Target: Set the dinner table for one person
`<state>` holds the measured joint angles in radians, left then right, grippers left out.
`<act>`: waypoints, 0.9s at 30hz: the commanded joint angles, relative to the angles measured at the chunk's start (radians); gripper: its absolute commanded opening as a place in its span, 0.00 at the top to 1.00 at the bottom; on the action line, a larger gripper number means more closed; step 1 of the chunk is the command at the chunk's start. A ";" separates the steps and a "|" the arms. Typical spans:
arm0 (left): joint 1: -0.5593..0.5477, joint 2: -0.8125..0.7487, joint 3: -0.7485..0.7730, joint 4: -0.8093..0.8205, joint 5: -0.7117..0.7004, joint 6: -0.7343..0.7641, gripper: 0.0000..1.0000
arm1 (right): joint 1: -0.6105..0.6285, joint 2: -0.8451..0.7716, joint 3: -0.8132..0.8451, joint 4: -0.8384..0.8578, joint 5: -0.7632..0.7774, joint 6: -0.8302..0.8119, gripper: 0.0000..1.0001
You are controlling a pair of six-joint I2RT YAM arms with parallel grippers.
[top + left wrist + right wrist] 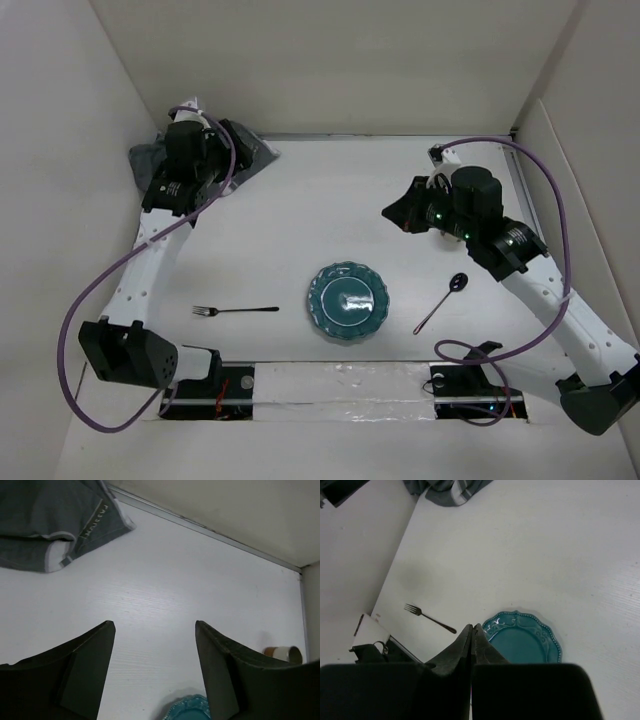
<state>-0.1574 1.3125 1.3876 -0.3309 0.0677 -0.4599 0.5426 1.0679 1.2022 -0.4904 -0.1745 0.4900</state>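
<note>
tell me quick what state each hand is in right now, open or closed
left hand: open, empty.
right hand: closed, nothing visible in it.

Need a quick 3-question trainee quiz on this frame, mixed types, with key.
1. True or false: in the top view the fork lies right of the plate.
2. Compare the left tool and the right tool. Which is open? A) left B) right C) both
3. Fill in: the ___ lies on the plate's right side, handle toward the arm bases.

Key: 1 false, the fork is on the left; 2 A; 3 spoon.
</note>
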 commanded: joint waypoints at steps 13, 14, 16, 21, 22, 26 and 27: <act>0.237 0.565 0.384 -0.064 -0.123 -0.042 0.38 | -0.006 0.003 0.057 -0.007 -0.039 -0.048 0.64; 0.267 0.594 0.392 -0.053 -0.077 -0.048 0.32 | -0.006 0.007 0.051 -0.010 -0.034 -0.056 0.44; 0.278 0.661 0.453 -0.051 -0.074 -0.046 0.29 | -0.006 0.015 0.034 0.010 -0.034 -0.054 0.33; 0.268 0.801 0.576 -0.091 -0.040 -0.028 0.29 | -0.006 0.087 0.059 0.010 -0.075 -0.060 0.31; 0.257 0.818 0.587 -0.086 -0.036 -0.026 0.29 | -0.006 0.101 0.066 0.006 -0.079 -0.065 0.31; 0.214 0.927 0.648 -0.086 -0.003 -0.036 0.29 | 0.017 0.148 0.115 -0.013 -0.072 -0.082 0.31; 0.203 0.961 0.666 -0.083 0.019 -0.039 0.28 | 0.026 0.161 0.119 -0.011 -0.072 -0.082 0.31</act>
<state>0.0887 2.2204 1.9976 -0.4103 0.0208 -0.4919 0.5499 1.2266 1.2556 -0.5091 -0.2291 0.4343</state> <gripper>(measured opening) 0.713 0.687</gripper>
